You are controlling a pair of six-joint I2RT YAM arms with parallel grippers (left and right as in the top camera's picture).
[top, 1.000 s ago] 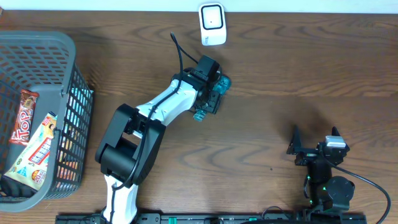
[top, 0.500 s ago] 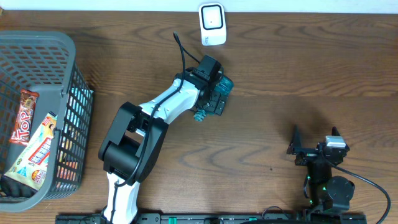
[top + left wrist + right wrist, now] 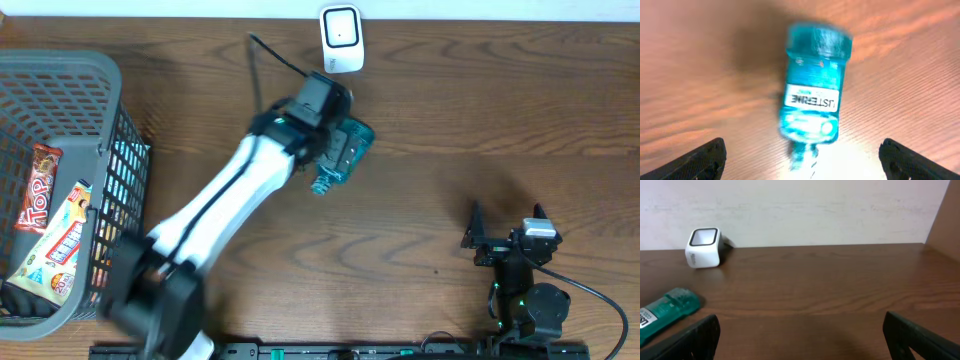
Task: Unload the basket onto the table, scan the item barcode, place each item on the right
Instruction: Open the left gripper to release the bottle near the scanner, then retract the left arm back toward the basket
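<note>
A teal Listerine bottle [image 3: 345, 152] lies on its side on the wooden table, just below the white barcode scanner [image 3: 341, 38]. In the left wrist view the bottle [image 3: 815, 90] lies label up, blurred, beyond my fingertips [image 3: 700, 160]. My left gripper [image 3: 328, 125] hovers over the bottle, open, and nothing sits between its jaws [image 3: 802, 162]. At the lower right my right gripper [image 3: 508, 216] rests open and empty. The right wrist view has the scanner [image 3: 703, 247] at the far left and the bottle [image 3: 665, 312] at the left edge, with that gripper [image 3: 802, 337] well away from both.
A grey plastic basket [image 3: 60, 70] stands at the left edge of the table and holds snack packets [image 3: 60, 240]. A pale wall runs behind the scanner at the table's far edge.
My left gripper has opened and let go of the bottle, which now lies free on the table. The left arm has moved up. The right arm has not moved.
</note>
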